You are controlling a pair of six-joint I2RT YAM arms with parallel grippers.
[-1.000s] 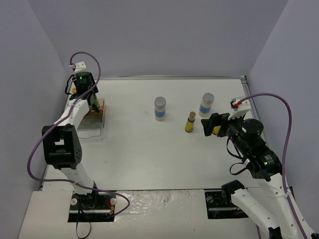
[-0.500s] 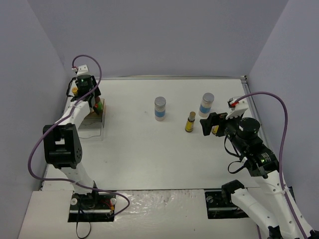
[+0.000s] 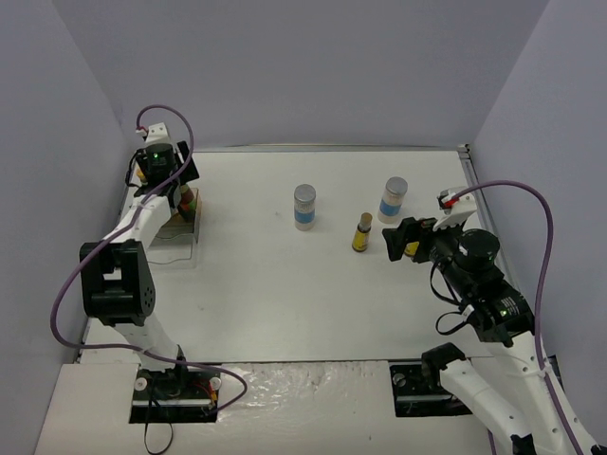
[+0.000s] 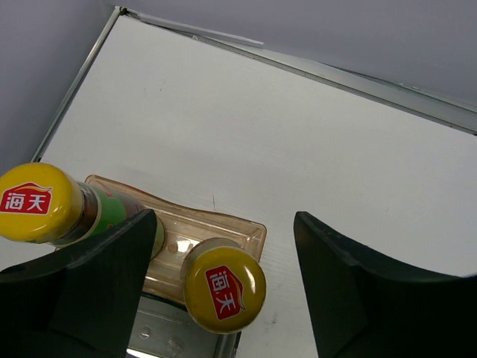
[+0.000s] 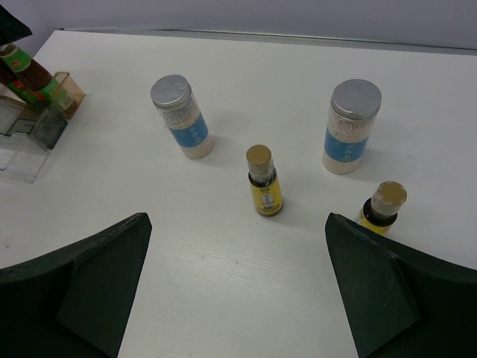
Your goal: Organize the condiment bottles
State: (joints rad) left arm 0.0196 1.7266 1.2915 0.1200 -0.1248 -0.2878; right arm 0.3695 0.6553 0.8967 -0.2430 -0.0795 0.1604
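Two dark condiment bottles with yellow caps stand in the clear tray [image 4: 223, 227] with an amber back: one [image 4: 224, 284] lies between my left gripper's [image 4: 223, 216] open jaws without touching them, the other [image 4: 36, 203] is beyond the left finger. In the top view that gripper [image 3: 175, 175] hovers over the tray's [image 3: 175, 245] far end. Two white blue-labelled jars [image 5: 182, 117] [image 5: 350, 127] and two tiny yellow bottles [image 5: 264, 181] [image 5: 384, 206] stand on the table ahead of my right gripper [image 5: 237, 218], which is open and empty.
The tray sits by the table's left edge, close to the left wall. In the top view the white jars [image 3: 304, 207] [image 3: 393, 199] and one yellow bottle [image 3: 361, 232] stand mid-table; the right gripper [image 3: 403, 239] partly hides the other yellow bottle.
My left gripper has opened and let go of the dark bottle, which now stands in the tray, and it has drawn back a little. The right arm has barely shifted.
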